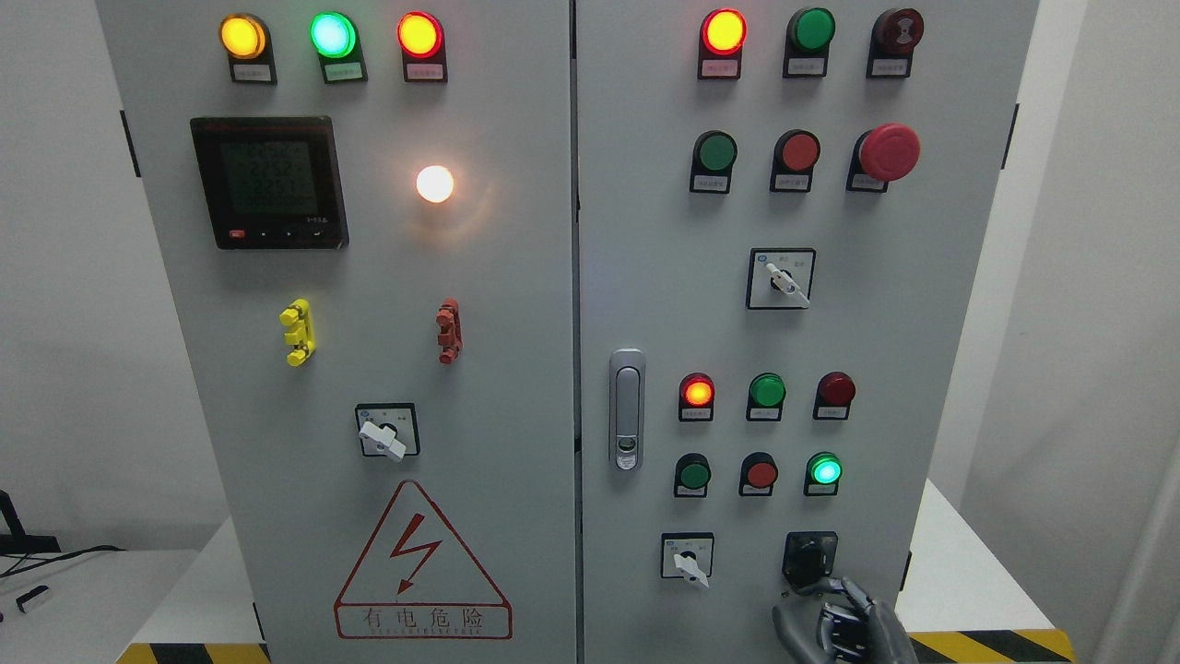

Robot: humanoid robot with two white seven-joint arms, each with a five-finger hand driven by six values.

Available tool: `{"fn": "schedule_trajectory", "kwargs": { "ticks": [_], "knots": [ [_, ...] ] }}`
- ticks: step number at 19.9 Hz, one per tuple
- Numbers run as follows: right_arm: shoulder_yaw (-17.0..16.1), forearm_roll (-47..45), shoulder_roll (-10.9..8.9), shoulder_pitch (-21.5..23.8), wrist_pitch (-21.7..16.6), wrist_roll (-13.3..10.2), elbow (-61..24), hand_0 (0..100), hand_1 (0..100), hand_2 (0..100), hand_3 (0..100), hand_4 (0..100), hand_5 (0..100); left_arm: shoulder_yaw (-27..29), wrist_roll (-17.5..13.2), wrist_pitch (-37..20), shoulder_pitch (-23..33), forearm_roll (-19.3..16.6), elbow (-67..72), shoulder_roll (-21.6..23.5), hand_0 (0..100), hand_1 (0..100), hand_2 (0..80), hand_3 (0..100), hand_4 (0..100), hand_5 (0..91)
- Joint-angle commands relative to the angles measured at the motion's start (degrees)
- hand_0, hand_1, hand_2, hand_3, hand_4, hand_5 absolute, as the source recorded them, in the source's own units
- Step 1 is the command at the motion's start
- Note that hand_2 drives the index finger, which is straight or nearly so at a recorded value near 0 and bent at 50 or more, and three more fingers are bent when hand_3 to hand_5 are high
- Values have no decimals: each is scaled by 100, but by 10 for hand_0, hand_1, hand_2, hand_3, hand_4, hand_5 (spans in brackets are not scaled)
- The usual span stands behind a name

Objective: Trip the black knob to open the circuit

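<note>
Just above the right hand [843, 622] sits the black knob [809, 557]; fingers [853, 590] loosely spread, tips just short of it, gripping nothing; left hand unseen.

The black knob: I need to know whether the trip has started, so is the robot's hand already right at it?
Yes: the right hand reaches up from the bottom edge with a fingertip at the black knob.
</note>
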Motion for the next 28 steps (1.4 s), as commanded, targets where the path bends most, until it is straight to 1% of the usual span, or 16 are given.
{"fn": "schedule_trajectory", "kwargs": {
  "ticks": [1,14,21,26,28],
  "knots": [
    [-22,-132,6,-2,-17,14,3,245,723,418,1000,1000,955,0,3,2,0,-176,0,-8,120,389,0,0,0,0],
    [-242,-115,-20,24,-25,50,65,249,720,414,1000,1000,955,0,3,2,0,-176,0,1,120,389,0,0,0,0],
    [-461,-124,-64,94,-78,76,135,248,719,414,1000,1000,954,0,3,2,0,-176,0,1,120,389,0,0,0,0],
    [-488,-124,-73,173,-104,76,179,248,719,414,1000,1000,954,0,3,2,0,-176,0,1,120,389,0,0,0,0],
    [-558,-124,-64,182,-104,76,205,248,718,414,1000,1000,954,0,3,2,0,-176,0,-8,120,389,0,0,0,0]
  ]
}}
